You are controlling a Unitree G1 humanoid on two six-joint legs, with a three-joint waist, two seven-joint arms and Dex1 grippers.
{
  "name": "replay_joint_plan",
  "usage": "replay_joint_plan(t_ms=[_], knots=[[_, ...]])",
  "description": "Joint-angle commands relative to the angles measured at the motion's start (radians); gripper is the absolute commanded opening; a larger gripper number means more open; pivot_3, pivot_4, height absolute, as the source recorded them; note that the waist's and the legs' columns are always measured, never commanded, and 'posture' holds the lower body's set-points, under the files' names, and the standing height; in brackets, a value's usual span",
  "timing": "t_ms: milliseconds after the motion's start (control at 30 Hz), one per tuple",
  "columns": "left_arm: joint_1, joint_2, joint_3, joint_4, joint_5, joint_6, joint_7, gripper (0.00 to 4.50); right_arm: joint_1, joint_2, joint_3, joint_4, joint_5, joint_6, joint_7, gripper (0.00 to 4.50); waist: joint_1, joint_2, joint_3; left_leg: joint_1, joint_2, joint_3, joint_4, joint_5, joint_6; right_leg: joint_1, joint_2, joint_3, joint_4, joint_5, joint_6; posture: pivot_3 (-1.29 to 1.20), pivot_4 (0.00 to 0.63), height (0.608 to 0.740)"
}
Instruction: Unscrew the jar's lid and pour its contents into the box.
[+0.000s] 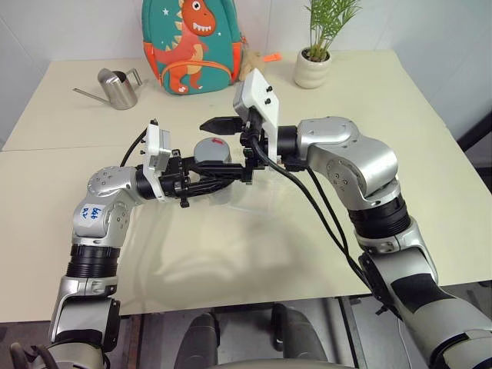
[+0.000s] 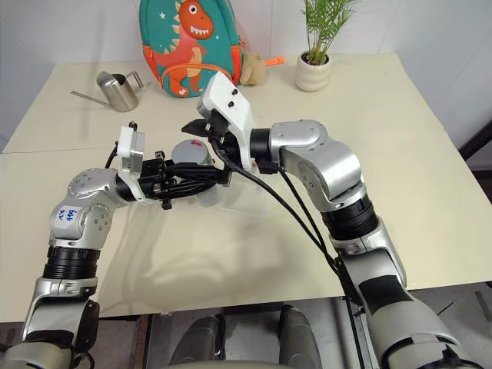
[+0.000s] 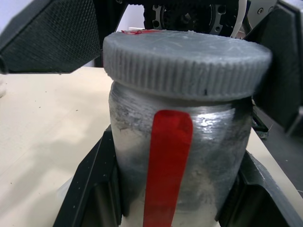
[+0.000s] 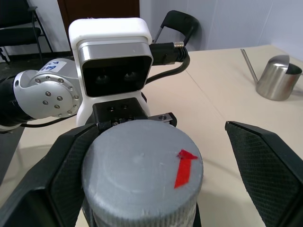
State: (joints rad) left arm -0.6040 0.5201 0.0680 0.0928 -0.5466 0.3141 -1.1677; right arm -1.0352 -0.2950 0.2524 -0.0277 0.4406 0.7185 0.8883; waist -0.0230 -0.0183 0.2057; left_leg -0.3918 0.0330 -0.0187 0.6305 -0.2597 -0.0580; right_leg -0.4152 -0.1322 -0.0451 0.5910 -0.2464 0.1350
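A small silvery-grey jar with a red stripe is held upright above the table, my left gripper shut on its body, one black finger on each side. The grey ribbed lid with a red arrow mark sits on the jar. My right gripper reaches in from the right at lid height and is open. One finger is close against the lid's edge and the other stands well clear. A faint clear box lies on the table just below. The contents are hidden inside the jar.
At the back of the cream table stand a steel watering can, a teal dinosaur backpack and a white plant pot. A seam runs across the table on the left.
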Motion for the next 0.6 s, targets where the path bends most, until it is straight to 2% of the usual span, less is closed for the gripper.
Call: replay_joint_plan(t_ms=[33,600], knots=[[-0.021,-0.004,0.009,-0.015,-0.006,-0.020,-0.002,1.91,-0.030,0.008,-0.035,0.003,-0.003,-0.028,-0.004,4.47,-0.001,0.000,0.000,0.000,0.000,0.000,0.000,0.000,0.000,0.000,0.000,0.000,0.000,0.000,0.000,0.00,0.150,0.740],[-0.003,-0.005,0.012,-0.013,-0.009,-0.028,-0.010,1.91,0.061,-0.162,-0.184,-0.057,0.131,-0.006,0.133,4.47,0.000,0.000,0.000,0.000,0.000,0.000,0.000,0.000,0.000,0.000,0.000,0.000,0.000,0.000,0.000,0.00,0.150,0.740]])
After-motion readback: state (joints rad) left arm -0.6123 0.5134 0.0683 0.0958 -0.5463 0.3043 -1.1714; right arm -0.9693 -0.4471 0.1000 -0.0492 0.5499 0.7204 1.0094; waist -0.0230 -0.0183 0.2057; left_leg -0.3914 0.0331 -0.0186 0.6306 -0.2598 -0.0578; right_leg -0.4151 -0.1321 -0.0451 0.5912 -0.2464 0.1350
